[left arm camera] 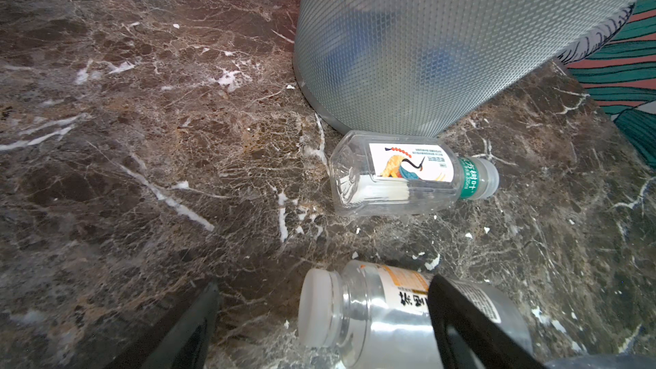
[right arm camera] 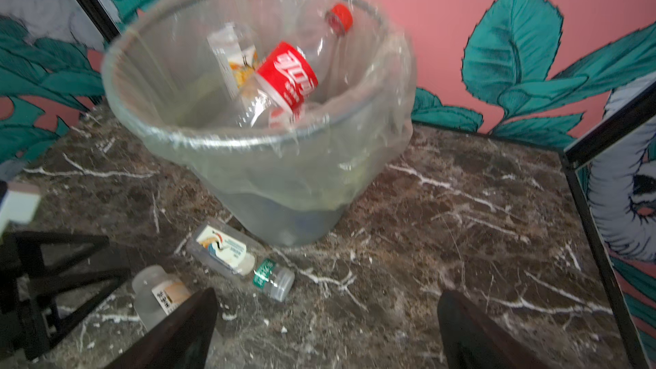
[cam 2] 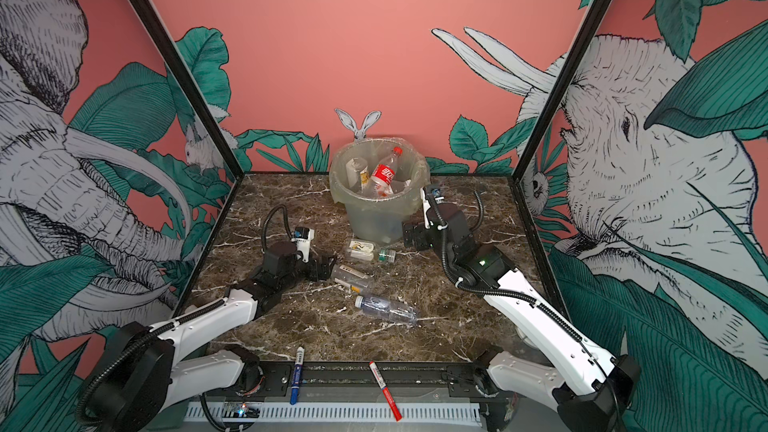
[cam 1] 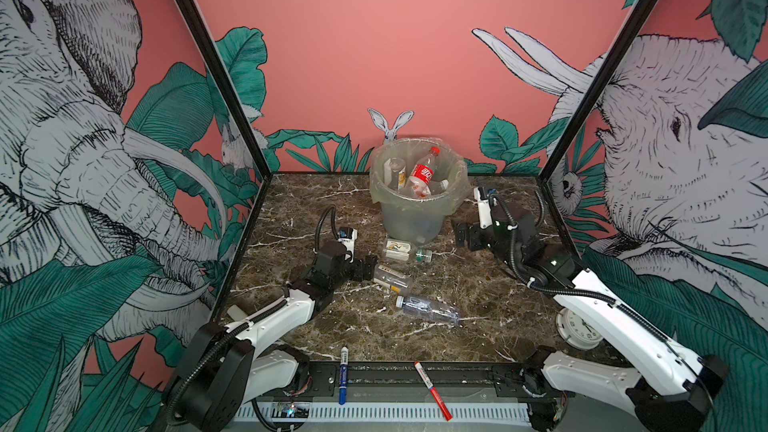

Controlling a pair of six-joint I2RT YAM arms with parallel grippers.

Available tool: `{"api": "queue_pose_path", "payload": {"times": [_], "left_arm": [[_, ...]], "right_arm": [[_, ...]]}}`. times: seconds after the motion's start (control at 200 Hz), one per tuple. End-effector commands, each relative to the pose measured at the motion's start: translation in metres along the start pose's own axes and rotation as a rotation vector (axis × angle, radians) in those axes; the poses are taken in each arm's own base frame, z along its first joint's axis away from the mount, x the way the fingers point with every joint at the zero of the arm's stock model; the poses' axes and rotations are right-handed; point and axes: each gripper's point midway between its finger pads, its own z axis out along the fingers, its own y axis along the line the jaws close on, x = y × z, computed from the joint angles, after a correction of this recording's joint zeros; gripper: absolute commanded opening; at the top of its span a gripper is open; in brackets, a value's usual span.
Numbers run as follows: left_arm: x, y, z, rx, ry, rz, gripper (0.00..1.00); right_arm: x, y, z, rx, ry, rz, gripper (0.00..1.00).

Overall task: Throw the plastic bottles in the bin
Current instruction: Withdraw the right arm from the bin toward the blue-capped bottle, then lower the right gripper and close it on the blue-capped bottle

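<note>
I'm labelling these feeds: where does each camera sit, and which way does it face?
Top views: high over the near edge, facing down toward the bin; left arm, right arm show.
Left wrist: low over the table, facing the bin's base; open left hand shows.
Right wrist: right of the bin, facing it; open right hand shows.
Shared: both wrist views catch the crane-label bottle.

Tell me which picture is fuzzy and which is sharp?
Right wrist view: the bin looks smeared and blurry. Left wrist view: sharp, the print on the crane-label bottle is crisp. Both top views: clear, with a wide-angle stretch at the edges.
</note>
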Motion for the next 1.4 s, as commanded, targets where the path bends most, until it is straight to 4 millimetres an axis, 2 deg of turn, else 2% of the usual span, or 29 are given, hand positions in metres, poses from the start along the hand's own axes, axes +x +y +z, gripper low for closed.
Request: {"api": "queue_pose_path", "payload": {"times": [0.0, 0.26, 0.53, 0.815, 1.075, 1.265, 1.395], "left_arm": [[-0.004, -0.001, -0.003, 0.01, -0.016, -0.001, 0.93], [-0.004, -0.004, -0.002, 0.024, -0.014, 0.0, 0.95], [-0.004, -0.008, 0.0, 0.049, -0.02, -0.008, 0.95], [-0.003, -0.015, 0.003, 0.094, -0.016, -0.008, 0.96], [-0.003, -0.019, 0.005, 0.118, -0.012, -0.008, 0.96], [-0.003, -0.017, 0.005, 0.107, -0.011, -0.008, 0.96], [-0.002, -0.016, 0.006, 0.1, -0.007, -0.009, 0.96]], "right_arm": [[0.007, 0.0, -0.001, -0.01, -0.026, 0.04, 0.99], [0.056, -0.001, -0.001, -0.004, -0.006, 0.022, 0.99], [0.109, 0.004, -0.006, -0.035, 0.101, -0.019, 0.99], [0.149, 0.03, -0.006, -0.104, 0.223, -0.142, 0.97], [0.189, 0.08, 0.002, -0.217, 0.371, -0.331, 0.97], [0.202, 0.103, 0.008, -0.272, 0.426, -0.404, 0.99], [0.207, 0.111, 0.01, -0.296, 0.45, -0.426, 0.99]]}}
